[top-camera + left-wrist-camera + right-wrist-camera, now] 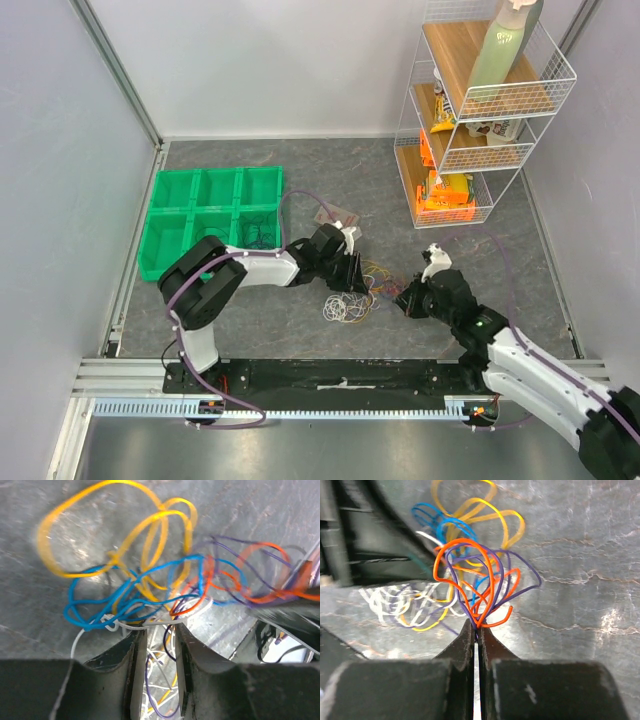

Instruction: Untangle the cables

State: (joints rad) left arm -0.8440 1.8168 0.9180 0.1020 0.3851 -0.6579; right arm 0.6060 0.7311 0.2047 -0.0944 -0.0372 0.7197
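Note:
A bunch of thin cables (378, 276) lies between my two grippers, and a looser pile of white, yellow and purple cables (345, 307) lies on the table just in front. My right gripper (478, 624) is shut on the orange-red cable (465, 560) and the dark purple cable (520, 580); it also shows in the top view (403, 298). My left gripper (160, 627) has its jaws narrowly apart, with a white cable (150, 623) lying across the fingertips. Yellow (150, 525) and blue (125, 587) loops spread beyond it. From above, the left gripper (357, 272) sits at the bunch's left side.
A green compartment tray (235, 205) stands at the left, with a dark cable (262, 232) in one cell. A white wire shelf (480, 110) with a bottle and snack packs stands at the back right. A small flat packet (340, 213) lies behind the left gripper.

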